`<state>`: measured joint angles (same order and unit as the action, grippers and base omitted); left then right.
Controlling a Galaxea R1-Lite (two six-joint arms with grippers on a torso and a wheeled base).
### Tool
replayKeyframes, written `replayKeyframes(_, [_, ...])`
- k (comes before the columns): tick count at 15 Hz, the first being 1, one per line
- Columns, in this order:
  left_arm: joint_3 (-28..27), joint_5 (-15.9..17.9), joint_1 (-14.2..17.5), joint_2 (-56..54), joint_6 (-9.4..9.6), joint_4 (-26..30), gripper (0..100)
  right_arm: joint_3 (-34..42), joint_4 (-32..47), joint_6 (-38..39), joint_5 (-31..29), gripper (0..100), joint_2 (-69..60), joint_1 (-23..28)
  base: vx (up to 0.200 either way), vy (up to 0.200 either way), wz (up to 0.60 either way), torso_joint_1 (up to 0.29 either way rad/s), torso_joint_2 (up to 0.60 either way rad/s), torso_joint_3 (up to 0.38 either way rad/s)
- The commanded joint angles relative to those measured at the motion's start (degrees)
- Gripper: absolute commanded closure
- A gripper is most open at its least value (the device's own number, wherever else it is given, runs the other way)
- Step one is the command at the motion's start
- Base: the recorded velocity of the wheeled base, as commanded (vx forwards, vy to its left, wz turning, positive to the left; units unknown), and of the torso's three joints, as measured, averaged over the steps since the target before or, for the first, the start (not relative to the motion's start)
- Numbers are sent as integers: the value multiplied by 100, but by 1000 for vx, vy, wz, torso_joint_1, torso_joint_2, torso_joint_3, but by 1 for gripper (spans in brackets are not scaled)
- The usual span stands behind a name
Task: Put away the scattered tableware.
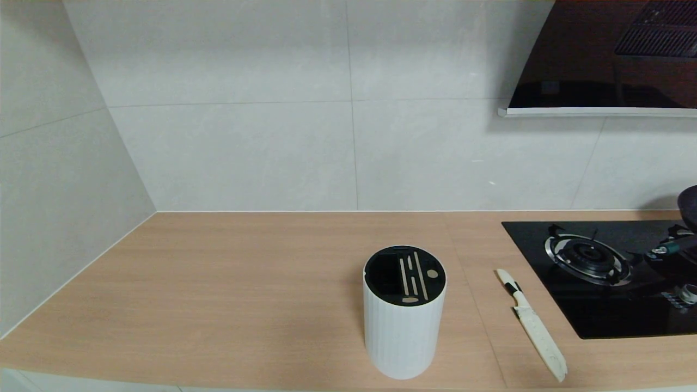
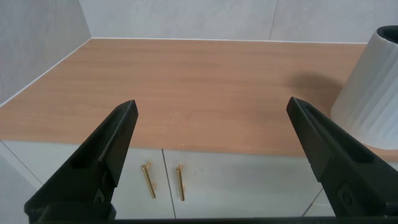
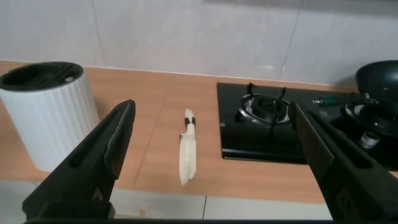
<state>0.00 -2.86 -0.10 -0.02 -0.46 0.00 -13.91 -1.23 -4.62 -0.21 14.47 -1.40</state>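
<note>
From the head view, a cream-handled knife [image 1: 531, 325] lies flat on the wooden countertop [image 1: 245, 283], between a white ribbed knife block [image 1: 404, 321] and the black gas hob [image 1: 604, 277]. It is just beside the hob's edge and clear of the block. Its long axis runs from back to front: handle toward the tiled wall, blade tip toward the counter's front edge and slanting a little to the robot's right. The block stands upright, and its slotted black top holds nothing.

In the left wrist view, the left gripper [image 2: 211, 104] hangs off the counter's front edge with its fingers spread wide and nothing between them. Past one finger only the block's wall shows.

In the right wrist view, the right gripper [image 3: 212, 106] is likewise spread wide and empty. The knife lies straight ahead between the two fingers, blade end nearer and roughly in line with the approach. The right arm looks the nearer one for the pick.
</note>
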Motion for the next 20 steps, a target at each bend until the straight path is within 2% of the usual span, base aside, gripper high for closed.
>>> replayKeyframes(1, [0,-4,1,2,2,0,0,-622,-17,-4,65,0,2429,-185,0,0,0,0,0,0])
replayKeyframes(3, [0,-4,1,2,-6,0,0,-718,-132,5,56,0,3528,-475,0,0,0,0,0,0])
replayKeyframes(4, [0,-4,1,2,-6,0,0,-718,-132,5,56,0,3528,-475,0,0,0,0,0,0])
replayKeyframes(5, [0,-4,1,2,-6,0,0,-762,-712,23,56,0,4864,-616,0,0,0,0,0,0])
replayKeyframes(9, [0,-4,1,2,-6,0,0,-745,-2566,23,12,0,7175,-633,0,0,0,0,0,0])
replayKeyframes(10, [0,-4,1,2,-6,0,0,-754,-2768,23,3,0,7421,-633,0,0,0,0,0,0])
replayKeyframes(15, [0,-4,1,2,2,0,0,-780,-4843,40,-173,0,9988,-598,0,0,0,0,0,0])
replayKeyframes(20, [0,-4,1,2,-6,0,0,-929,-6354,31,-471,0,11517,-581,0,0,0,0,0,0])
